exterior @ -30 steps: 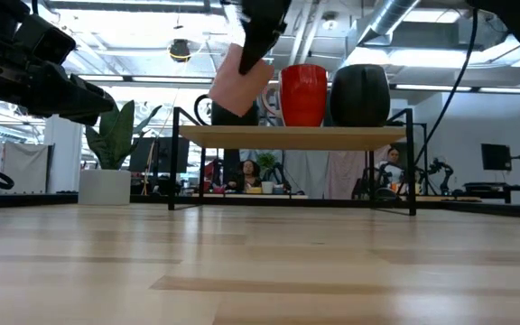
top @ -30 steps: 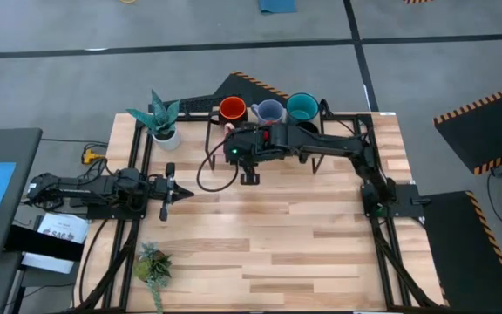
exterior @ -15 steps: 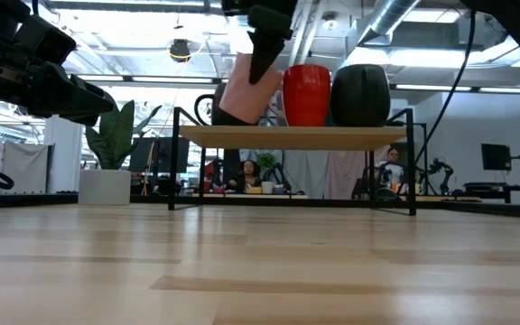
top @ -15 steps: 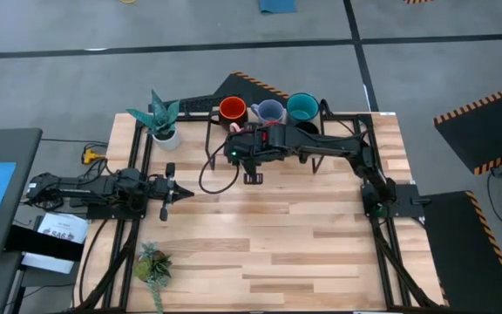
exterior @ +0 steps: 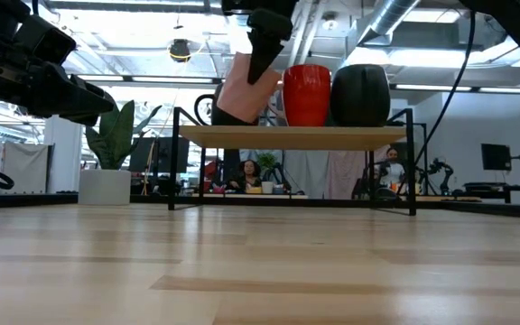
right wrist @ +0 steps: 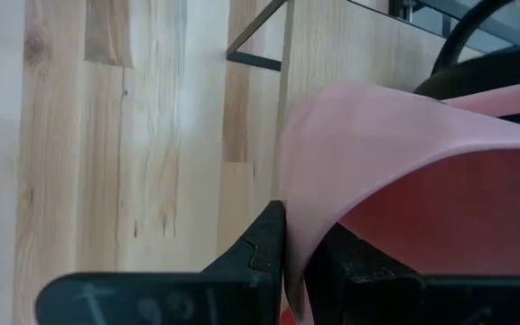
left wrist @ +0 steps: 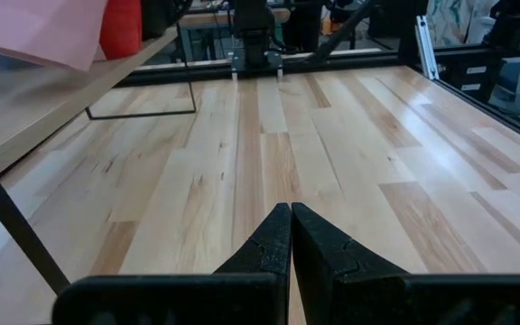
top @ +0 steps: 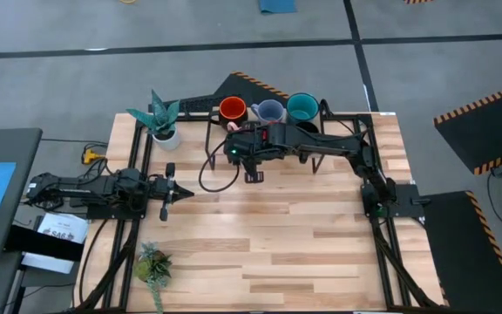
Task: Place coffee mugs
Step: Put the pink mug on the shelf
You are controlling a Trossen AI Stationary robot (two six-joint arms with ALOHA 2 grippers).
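Right tool holds pink mug tilted over shelf; left tool idle at desk's 9 o'clock.

Desk [top: 268,235]: light wood planks. Shelf [exterior: 292,135], wooden top on black frame, at desk's 12 o'clock. Right arm [top: 338,150] reaches from 3 o'clock toward the shelf's front edge. Right tool [right wrist: 298,257] is clamped on the rim of the pink mug [exterior: 242,86], one finger inside, one outside; mug tilted, its base at the shelf's left end, contact not clear. Red mug [exterior: 305,94] and black mug [exterior: 360,94] upright on the front row. Back row, from above: orange-inside mug [top: 232,109], grey-blue mug [top: 269,111], teal mug [top: 301,106]. Left tool [left wrist: 290,239]: fingers pressed together, holding nothing.
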